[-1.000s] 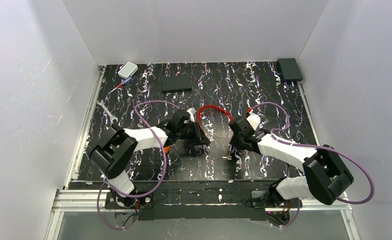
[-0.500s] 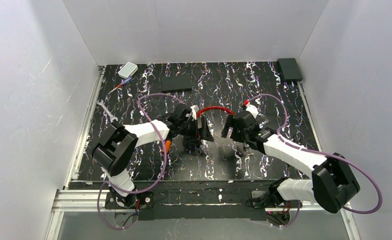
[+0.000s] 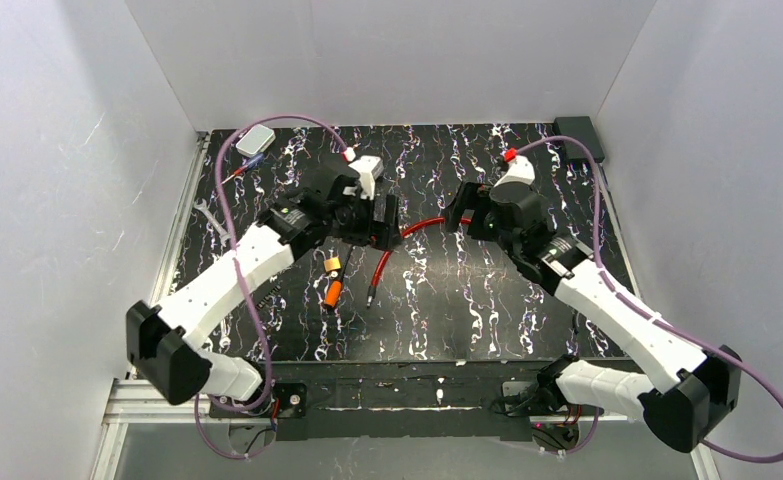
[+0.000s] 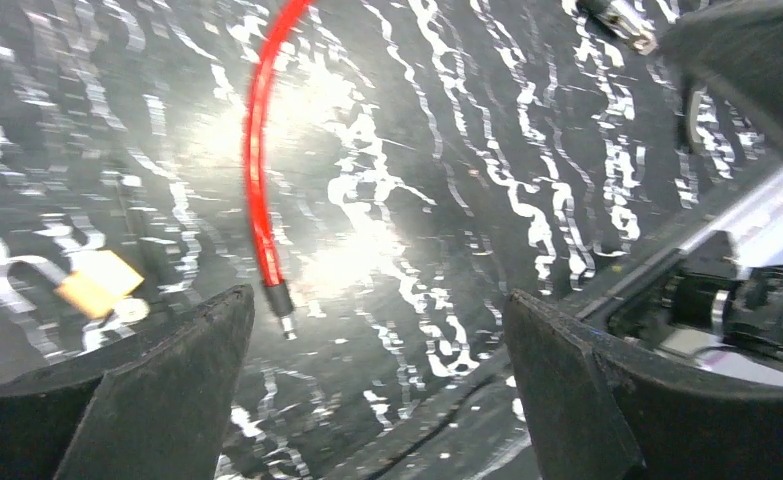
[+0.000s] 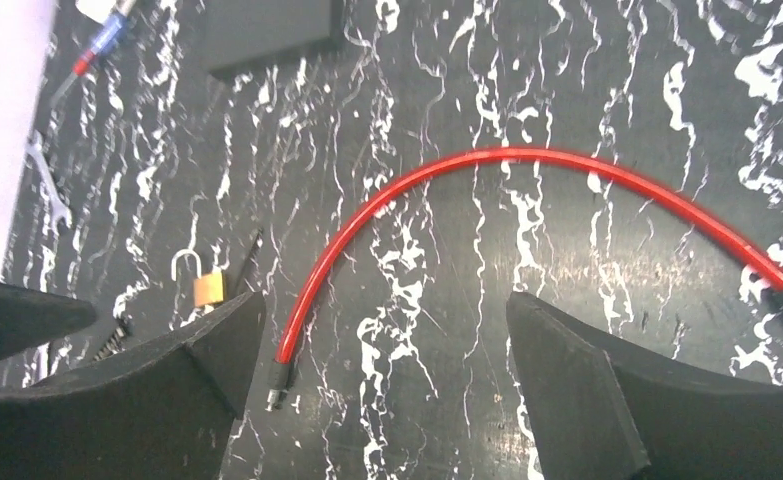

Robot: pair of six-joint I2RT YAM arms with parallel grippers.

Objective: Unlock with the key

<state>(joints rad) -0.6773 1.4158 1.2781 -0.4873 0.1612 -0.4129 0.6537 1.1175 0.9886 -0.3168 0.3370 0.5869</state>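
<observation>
left claw point(image 4: 377, 340) spread, empty | right claw point(image 5: 382, 340) spread, empty | both hover over worktop point(image 3: 467, 310) | key point(image 3: 333, 293) lies there against brass padlock point(image 3: 333, 264), unheld | red cable point(image 5: 527, 160) end free nearby | judgement: unlocking likely done, shackle unclear

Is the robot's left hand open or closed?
Open. The left hand has its fingers wide apart, holding nothing; the red cable lies on the table.

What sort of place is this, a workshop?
Most likely a robotics lab test booth: a left arm and right arm bolted to a table, plain white walls boxing it in, small props like a padlock and red cable.
</observation>
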